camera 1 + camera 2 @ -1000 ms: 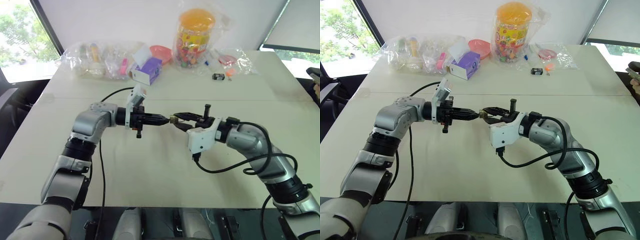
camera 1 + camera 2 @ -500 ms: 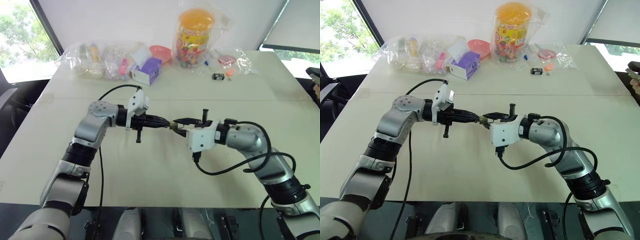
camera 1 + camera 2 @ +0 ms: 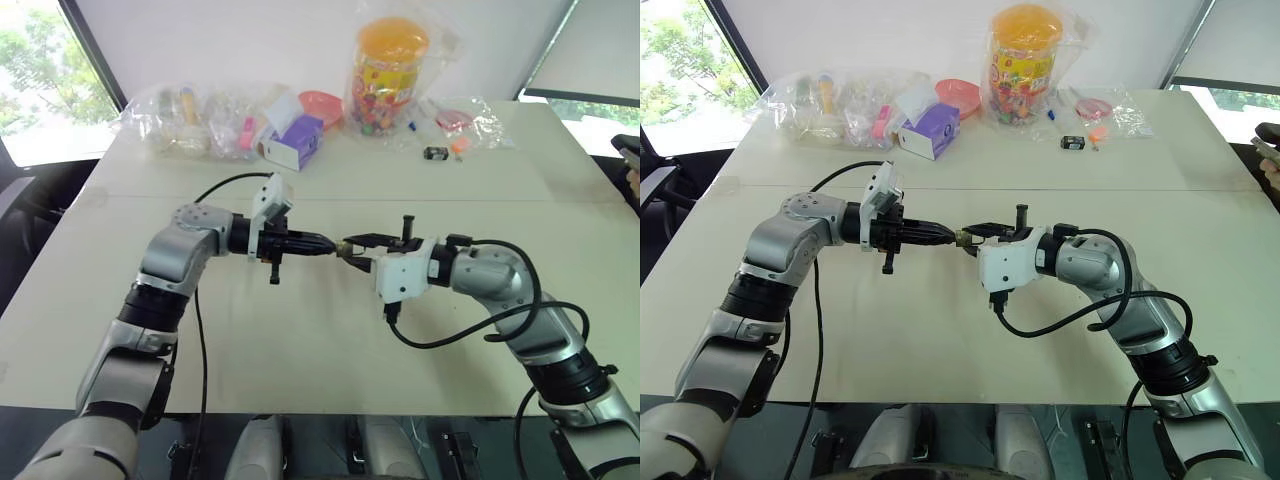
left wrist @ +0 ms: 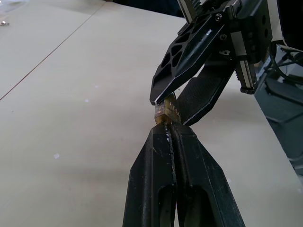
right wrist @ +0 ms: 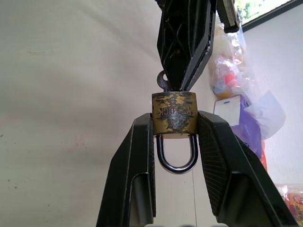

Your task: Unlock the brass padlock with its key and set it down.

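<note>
Small dull brass padlock point(image 5: 174, 118), clamped in right gripper point(image 5: 174, 142): silver shackle toward that wrist, keyway facing fully closed left gripper point(image 4: 169, 130) pinching the key point(image 5: 163, 81).

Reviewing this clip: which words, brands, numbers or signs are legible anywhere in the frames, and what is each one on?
Stamped lettering on the small brass padlock: it appears upside down and worn, so it cannot be read with any certainty.
Printed label on the tall clear jar with an orange lid: colourful, but too small to read.
Small purple and white box: any print is too small to read.
Nothing else legible.
</note>
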Available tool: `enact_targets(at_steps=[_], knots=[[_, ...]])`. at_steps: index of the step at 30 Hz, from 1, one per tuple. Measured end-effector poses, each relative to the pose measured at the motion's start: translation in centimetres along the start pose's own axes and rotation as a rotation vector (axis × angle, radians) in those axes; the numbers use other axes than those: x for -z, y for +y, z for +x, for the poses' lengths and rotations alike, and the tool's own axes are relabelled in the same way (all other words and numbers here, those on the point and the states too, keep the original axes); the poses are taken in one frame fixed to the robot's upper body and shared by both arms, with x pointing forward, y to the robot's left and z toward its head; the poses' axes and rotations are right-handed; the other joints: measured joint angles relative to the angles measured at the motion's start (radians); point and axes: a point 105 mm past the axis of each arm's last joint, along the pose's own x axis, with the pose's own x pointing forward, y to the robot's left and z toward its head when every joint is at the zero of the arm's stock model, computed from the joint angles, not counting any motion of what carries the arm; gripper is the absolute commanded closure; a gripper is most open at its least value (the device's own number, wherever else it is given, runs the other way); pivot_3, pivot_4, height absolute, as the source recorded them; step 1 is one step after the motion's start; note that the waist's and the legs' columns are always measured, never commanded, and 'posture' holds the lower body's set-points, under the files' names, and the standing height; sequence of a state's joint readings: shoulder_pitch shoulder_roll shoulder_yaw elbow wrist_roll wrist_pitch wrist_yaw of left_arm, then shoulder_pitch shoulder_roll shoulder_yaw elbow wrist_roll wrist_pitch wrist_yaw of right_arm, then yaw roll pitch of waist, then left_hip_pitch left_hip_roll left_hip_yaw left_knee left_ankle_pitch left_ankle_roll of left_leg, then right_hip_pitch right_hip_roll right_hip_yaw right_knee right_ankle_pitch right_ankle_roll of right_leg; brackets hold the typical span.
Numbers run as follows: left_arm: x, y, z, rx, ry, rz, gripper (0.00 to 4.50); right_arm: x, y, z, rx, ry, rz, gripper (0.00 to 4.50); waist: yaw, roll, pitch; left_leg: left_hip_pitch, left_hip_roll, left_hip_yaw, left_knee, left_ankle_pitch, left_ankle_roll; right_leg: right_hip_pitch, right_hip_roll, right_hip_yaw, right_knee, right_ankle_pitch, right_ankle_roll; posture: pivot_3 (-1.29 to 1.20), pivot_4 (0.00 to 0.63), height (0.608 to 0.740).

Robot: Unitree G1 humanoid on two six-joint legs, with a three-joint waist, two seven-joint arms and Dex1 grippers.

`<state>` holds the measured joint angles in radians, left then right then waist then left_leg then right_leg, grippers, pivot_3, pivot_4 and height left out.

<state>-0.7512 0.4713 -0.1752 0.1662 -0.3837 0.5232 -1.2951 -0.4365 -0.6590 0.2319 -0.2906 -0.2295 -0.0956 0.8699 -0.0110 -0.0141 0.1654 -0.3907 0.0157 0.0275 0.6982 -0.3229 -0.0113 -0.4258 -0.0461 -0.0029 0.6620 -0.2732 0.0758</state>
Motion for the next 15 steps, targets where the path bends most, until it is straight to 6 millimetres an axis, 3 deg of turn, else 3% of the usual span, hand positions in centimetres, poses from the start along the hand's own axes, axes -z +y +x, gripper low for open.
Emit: enact_targets(at_steps=[6, 15], knots=[[-0.30, 0.10, -0.06, -0.017, -0.002, 0.042, 4.43, 0.04, -0.30, 0.07, 0.006, -0.003, 0.042, 3.80, 0.000, 0.000, 0.000, 0.000, 0.000, 0.000, 0.000, 0.000, 0.000, 0.000, 0.000, 0.000, 0.000, 0.000, 0.000, 0.00, 0.150, 0.740], [-0.49, 0.04, -0.03, -0.063, -0.002, 0.273, 4.43, 0.19, -0.28, 0.22, -0.004, -0.024, 0.392, 3.80, 0.001, 0.000, 0.000, 0.000, 0.000, 0.000, 0.000, 0.000, 0.000, 0.000, 0.000, 0.000, 0.000, 0.000, 0.000, 0.00, 0.150, 0.740]])
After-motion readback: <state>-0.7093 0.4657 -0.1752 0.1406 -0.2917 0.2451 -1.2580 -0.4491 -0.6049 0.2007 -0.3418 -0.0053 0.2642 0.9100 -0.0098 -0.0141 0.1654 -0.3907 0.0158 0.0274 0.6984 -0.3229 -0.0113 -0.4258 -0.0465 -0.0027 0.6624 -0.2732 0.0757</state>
